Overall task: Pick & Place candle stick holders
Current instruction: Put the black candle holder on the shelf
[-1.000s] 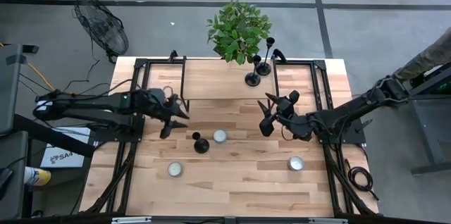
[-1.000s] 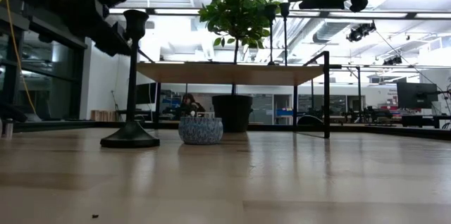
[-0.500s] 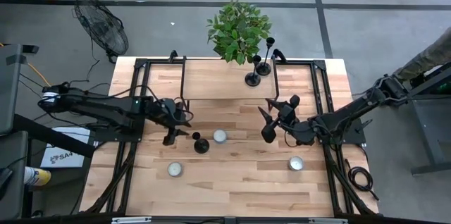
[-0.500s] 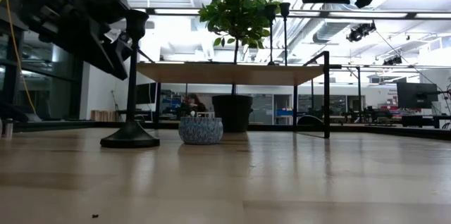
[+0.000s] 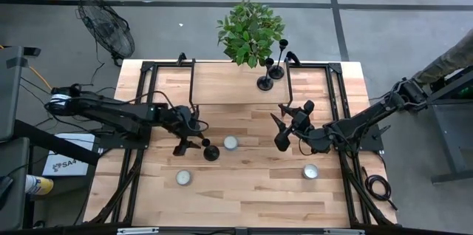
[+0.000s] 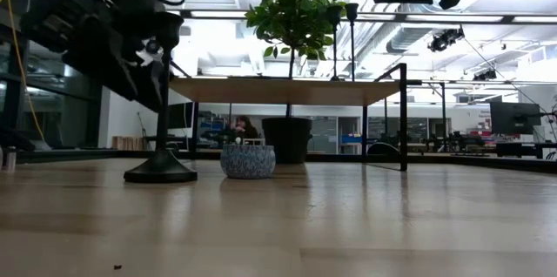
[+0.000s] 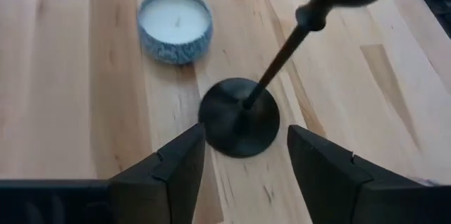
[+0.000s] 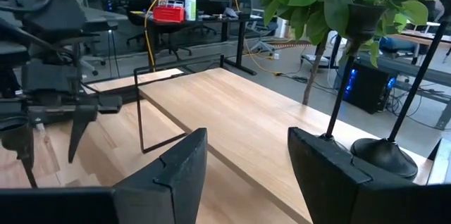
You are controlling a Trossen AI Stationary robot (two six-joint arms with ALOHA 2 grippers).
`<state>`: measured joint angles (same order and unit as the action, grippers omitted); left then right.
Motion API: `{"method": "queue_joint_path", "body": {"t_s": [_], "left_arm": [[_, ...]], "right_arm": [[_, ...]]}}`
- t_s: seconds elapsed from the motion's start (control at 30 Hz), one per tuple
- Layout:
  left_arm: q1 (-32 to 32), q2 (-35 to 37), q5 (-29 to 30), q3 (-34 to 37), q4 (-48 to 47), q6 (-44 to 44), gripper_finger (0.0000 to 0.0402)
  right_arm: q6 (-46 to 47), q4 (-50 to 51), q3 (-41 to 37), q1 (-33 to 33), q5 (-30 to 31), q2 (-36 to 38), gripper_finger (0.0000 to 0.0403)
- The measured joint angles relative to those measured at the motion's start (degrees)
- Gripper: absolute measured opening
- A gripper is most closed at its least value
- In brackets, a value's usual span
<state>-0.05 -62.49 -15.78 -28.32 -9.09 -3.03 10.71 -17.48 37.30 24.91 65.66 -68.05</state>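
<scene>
The left hand (image 7: pixel 243 157), fingers spread, hovers over a slim black metal candlestick holder (image 7: pixel 243 115) standing upright on the wooden desk (image 5: pixel 251 183) beside a white candle (image 7: pixel 174 23). The right hand (image 8: pixel 243 160) waits released.

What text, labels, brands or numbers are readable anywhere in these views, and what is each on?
"SA": the start of a printed word on a white sheet on the floor left of the table, high view; the rest is too small to read.
Red box and white-green container on a far desk, right wrist view: labels too blurred.
No other text is visible.
</scene>
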Motion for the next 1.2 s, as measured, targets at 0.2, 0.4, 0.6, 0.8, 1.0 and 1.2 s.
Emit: {"method": "queue_joint_path", "body": {"t_s": [0.2,0.4,0.6,0.8,1.0,1.2], "left_arm": [[0.02,-3.78,-0.17,-0.05,6.33,-0.02,0.0227],[0.02,-3.79,-3.6,-0.06,9.06,0.27,0.0232],[0.02,-3.79,-4.65,-0.04,9.93,0.26,0.0233],[0.02,-3.79,-6.21,-0.06,13.33,0.01,0.0233],[0.02,-3.82,-6.37,-0.06,13.28,-0.17,0.0233],[0.02,-3.82,-6.56,-0.06,15.13,-0.18,0.0232]], "right_arm": [[1.6,1.56,0.0,0.0,-0.03,-0.02,0.0192],[4.85,4.41,0.0,0.0,-0.23,-0.02,0.0192],[4.91,4.4,0.0,0.0,-0.21,-0.02,0.0192],[4.93,4.38,0.0,0.0,-0.23,-0.02,0.0192],[4.93,4.38,0.0,0.0,-0.23,-0.02,0.0192],[4.93,4.35,0.0,0.0,-0.26,-0.02,0.0192]]}}
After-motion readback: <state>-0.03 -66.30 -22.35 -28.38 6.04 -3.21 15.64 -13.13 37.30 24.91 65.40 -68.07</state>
